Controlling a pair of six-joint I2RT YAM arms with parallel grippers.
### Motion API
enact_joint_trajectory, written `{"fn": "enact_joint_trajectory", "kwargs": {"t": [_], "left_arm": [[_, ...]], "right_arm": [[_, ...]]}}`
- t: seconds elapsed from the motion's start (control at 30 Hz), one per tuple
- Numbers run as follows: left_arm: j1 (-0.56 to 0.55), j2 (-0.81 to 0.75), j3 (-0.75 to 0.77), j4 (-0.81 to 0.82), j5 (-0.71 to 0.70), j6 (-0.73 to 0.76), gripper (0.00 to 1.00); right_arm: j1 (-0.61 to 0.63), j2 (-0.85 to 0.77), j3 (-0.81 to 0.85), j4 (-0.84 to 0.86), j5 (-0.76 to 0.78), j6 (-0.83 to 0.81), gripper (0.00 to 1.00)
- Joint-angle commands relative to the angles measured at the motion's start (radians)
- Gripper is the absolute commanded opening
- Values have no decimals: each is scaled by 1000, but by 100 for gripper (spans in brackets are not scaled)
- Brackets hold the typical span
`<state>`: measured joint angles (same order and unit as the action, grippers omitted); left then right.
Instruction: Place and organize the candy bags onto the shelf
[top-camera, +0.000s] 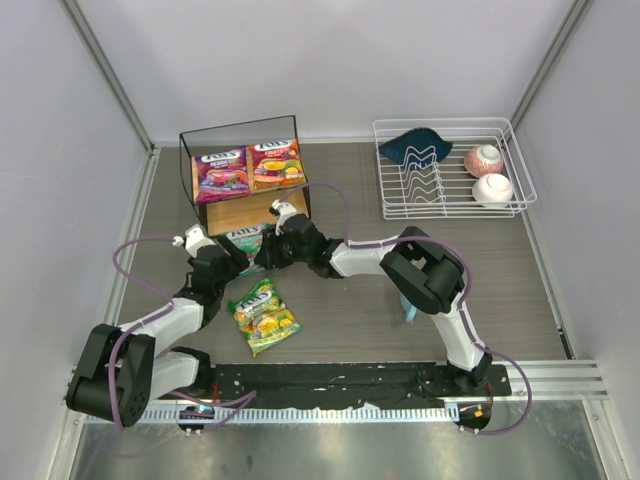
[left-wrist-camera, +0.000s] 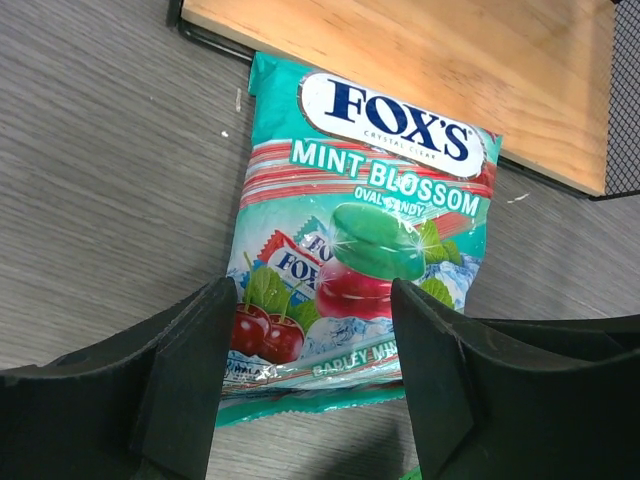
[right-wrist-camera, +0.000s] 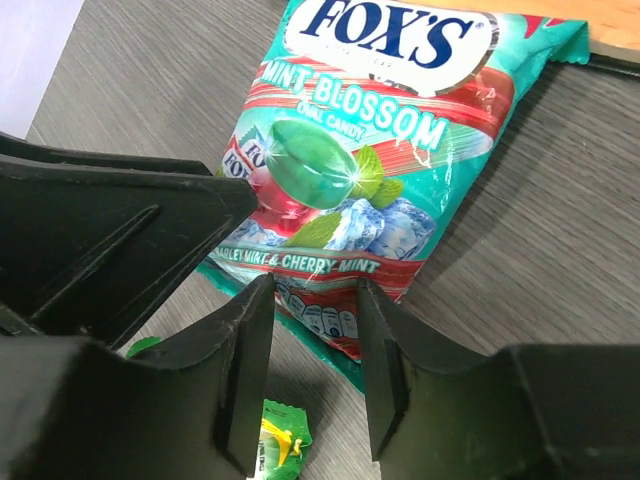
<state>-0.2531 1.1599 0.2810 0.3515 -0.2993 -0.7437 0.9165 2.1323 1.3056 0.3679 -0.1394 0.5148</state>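
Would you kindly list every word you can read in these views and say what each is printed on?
"FOX'S": white oval on the teal-green bag
"CRYSTAL CLEAR": small, under that logo
"MINT BLOSSOM": same bag
"OVAL CANDY": same bag
"BARLEY MINT & CHERRY MINT": near its lower edge
Too small to read: print on the purple-magenta bag, red-orange bag and yellow-green bag.

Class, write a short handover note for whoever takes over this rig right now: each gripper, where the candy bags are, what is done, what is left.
Left gripper: open, fingers either side of the bottom edge of the teal bag.
Right gripper: open, over the same bag's lower corner.
Teal bag: flat on the table, top edge at the lower board of the shelf.
Done: purple bag and red-orange bag lie side by side on the top board.
Left: teal bag, and the yellow-green bag on the table.
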Motion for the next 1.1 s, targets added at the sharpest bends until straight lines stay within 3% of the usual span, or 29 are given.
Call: {"fn": "enact_joint_trajectory", "kwargs": {"t": [0.0, 0.2, 0.4, 0.77, 0.87, 1.03, 1.07], "left_arm": [[-2, -15, 37, -31, 9, -49, 68], [-3, -94, 0, -135, -26, -105, 73], [-2, -175, -51, -149, -50, -154, 72], [-3, -114, -78, -126, -67, -217, 68], [-2, -82, -82, -105, -57, -223, 61], [-3, -57, -98, -63, -40, -223, 32], [-2, -58, -98, -60, -40, -220, 21]], "right_arm": [[1, 2, 20, 16, 24, -13, 42], [1, 8, 17, 17, 37, -12, 40], [1, 20, 6, 45, 50, 2, 34], [1, 12, -9, 62, 57, 10, 32], [-1, 8, -14, 63, 57, 10, 32], [-1, 2, -26, 71, 60, 11, 29], [-1, 2, -26, 72, 60, 11, 27]]}}
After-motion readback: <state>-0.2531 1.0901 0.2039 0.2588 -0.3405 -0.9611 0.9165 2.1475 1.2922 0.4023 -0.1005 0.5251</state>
